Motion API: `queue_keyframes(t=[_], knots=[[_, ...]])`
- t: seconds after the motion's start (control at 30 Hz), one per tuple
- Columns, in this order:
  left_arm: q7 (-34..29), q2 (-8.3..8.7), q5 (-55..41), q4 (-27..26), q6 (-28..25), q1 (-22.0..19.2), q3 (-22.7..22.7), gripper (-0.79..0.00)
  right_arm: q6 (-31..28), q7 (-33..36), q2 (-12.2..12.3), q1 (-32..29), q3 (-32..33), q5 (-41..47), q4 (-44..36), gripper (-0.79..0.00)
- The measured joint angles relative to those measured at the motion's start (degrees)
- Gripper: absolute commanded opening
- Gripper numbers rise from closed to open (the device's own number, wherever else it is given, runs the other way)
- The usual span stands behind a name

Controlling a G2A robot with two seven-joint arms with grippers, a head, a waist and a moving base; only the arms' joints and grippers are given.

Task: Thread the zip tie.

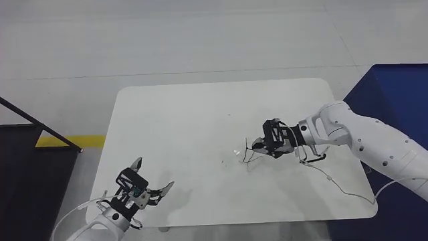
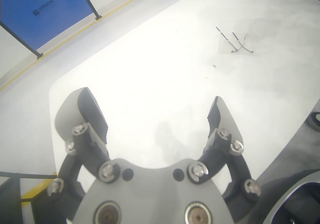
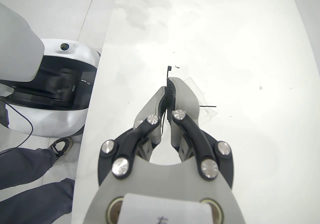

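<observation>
Zip tie (image 3: 169, 67) sits pinched near its head between my right fingers (image 3: 183, 94) over the bench (image 3: 237, 34), left fingers (image 2: 93, 112) spread and empty well apart, so the thin strap may twist or slip in threading.

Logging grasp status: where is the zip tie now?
The zip tie is pinched in the shut right claw, its head poking past the tips, over the table right of centre in the top view.
</observation>
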Motion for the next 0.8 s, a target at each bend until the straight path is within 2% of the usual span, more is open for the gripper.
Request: queue_keyframes(t=[0.43,0.53,0.57,0.63,0.67,0.73,0.8], knots=[[-0.2,0.02,-0.1,-0.1,-0.2,-0.1,0.2,0.000,0.0,0.0,0.0,-0.1,0.0,0.0,0.0,-0.785],[-4.9,0.16,-5.0,-1.5,-6.8,-1.7,3.3,0.000,0.0,-3.1,0.3,-0.8,-0.6,2.4,-0.1,-0.785],[-8.1,0.17,-9.6,-2.6,-11.0,-3.3,4.5,0.000,0.0,-4.5,0.6,-0.4,-1.3,3.2,-0.1,-0.785],[-13.5,0.18,-16.5,-3.8,-15.3,-6.2,6.2,0.000,0.0,-5.6,1.3,0.1,-2.0,4.6,-0.6,-0.785],[-17.4,0.18,-20.1,-4.2,-16.2,-8.4,7.4,0.000,0.0,-5.2,1.8,0.0,-2.1,5.9,-1.3,-0.785],[-21.7,0.16,-22.7,-4.4,-16.2,-10.1,8.2,0.000,0.0,-4.7,2.0,-0.1,-2.0,6.7,-1.6,-0.785],[-21.6,0.16,-22.2,-4.3,-16.1,-9.5,8.0,0.000,0.0,-4.7,1.9,-0.1,-2.0,6.6,-1.6,-0.785]])
